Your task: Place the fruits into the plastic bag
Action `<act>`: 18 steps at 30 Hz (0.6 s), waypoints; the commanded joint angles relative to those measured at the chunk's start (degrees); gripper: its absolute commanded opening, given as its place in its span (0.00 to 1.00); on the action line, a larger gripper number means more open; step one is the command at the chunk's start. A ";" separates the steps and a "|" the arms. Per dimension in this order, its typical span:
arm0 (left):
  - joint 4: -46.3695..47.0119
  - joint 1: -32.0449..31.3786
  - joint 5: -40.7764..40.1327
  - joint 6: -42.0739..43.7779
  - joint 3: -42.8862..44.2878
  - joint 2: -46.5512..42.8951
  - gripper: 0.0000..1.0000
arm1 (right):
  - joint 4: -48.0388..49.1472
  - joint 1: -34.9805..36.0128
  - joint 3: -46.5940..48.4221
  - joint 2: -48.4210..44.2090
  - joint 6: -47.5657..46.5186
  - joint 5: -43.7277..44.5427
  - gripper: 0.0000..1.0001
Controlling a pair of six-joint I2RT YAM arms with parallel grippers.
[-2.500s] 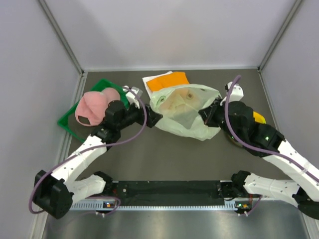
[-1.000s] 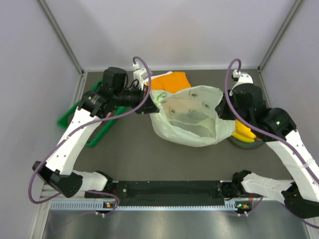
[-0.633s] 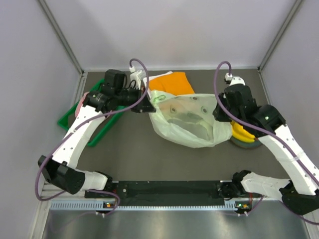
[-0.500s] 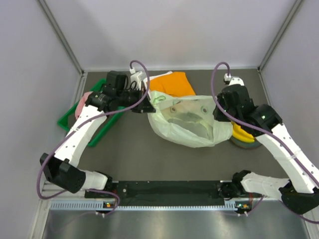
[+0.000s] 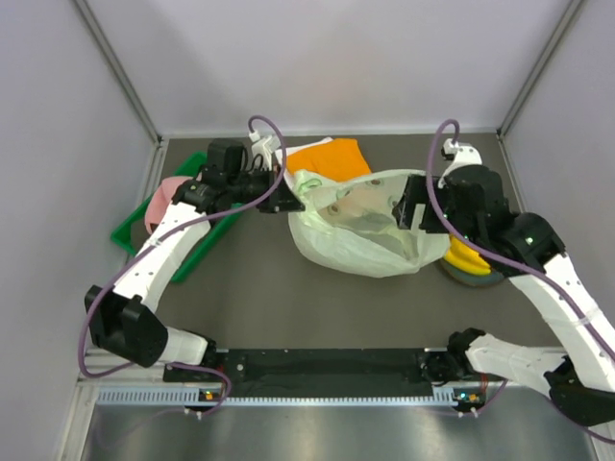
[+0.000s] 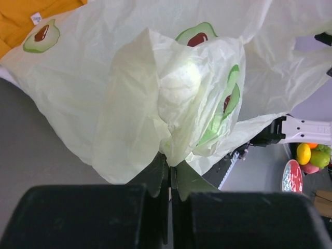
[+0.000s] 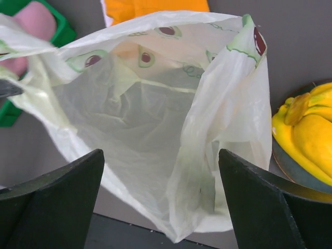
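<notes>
The pale green plastic bag with avocado prints lies mid-table, its mouth facing the right arm. My left gripper is shut on the bag's left rim; the left wrist view shows bunched plastic pinched in the left gripper. At the bag's right rim my right gripper stands open. In the right wrist view the right gripper is spread wide, with the bag's mouth in front of it and nothing gripped. A bunch of yellow bananas rests on a blue-grey plate, right of the bag.
An orange cloth lies behind the bag. A green tray holding a pink object sits at the left, under the left arm. Grey walls close in the table on three sides.
My right gripper has opened and let go of the bag's right rim, then shifted slightly right. The left gripper has closed on the left rim, and the bag's mouth has sagged.
</notes>
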 commanded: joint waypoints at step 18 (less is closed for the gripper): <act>7.65 0.25 -2.01 -1.68 -2.49 -2.27 0.00 | -8.05 -13.57 8.84 -6.56 -4.34 13.14 0.99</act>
